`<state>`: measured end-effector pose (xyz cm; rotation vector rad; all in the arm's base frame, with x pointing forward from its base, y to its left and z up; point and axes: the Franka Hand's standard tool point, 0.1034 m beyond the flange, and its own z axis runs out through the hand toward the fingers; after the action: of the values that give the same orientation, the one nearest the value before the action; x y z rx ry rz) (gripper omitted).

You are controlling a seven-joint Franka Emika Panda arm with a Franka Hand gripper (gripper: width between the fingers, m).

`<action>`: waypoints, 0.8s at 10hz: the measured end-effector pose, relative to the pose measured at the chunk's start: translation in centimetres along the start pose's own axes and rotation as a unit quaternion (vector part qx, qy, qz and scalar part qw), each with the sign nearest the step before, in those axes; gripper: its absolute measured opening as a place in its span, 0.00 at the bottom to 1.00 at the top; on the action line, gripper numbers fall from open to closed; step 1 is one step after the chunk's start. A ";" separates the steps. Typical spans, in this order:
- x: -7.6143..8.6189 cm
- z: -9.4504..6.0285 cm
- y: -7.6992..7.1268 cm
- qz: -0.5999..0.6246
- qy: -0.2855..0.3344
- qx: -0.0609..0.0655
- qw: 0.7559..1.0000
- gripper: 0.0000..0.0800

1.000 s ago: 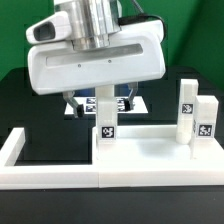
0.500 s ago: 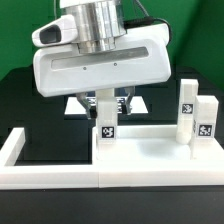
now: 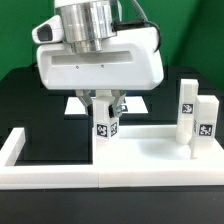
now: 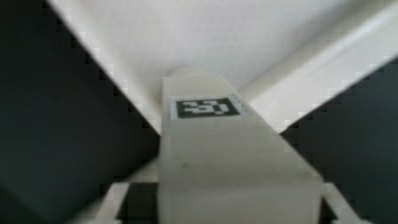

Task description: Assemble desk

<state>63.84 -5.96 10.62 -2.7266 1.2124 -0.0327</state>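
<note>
The desk's tabletop (image 3: pixel 150 150) lay flat on the black table (image 3: pixel 20 100), its raised edges up, pushed into the corner formed by the low white bars (image 3: pixel 40 170) at the front of the workspace. Three block legs could be counted in the exterior view. One leg (image 3: pixel 105 118) stood upright at the tabletop's corner on the exterior view's left, a square tag on its face, with the gripper (image 3: pixel 104 103) directly over it and its jaws clamped on the leg's upper part. Two more legs stood side by side at the corner on the exterior view's right: a taller-looking one (image 3: pixel 187 108) and a shorter one (image 3: pixel 205 122) just beside it, both carrying tags. In the wrist view the held leg (image 4: pixel 217 150) filled the middle, one tag visible on it, with the tabletop's white edges (image 4: pixel 125 40) spreading out behind it. Behind the gripper, part of the marker board (image 3: pixel 75 104) showed on the table.
</note>
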 end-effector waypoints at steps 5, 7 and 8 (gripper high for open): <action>0.0 0.1 0.4 0.358 -0.027 0.045 0.932 0.38; -0.2 0.2 0.3 0.403 -0.033 0.046 0.913 0.38; -0.2 0.2 0.3 0.415 -0.032 0.043 0.908 0.38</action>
<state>63.50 -5.99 10.36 -1.9070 2.1612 0.1003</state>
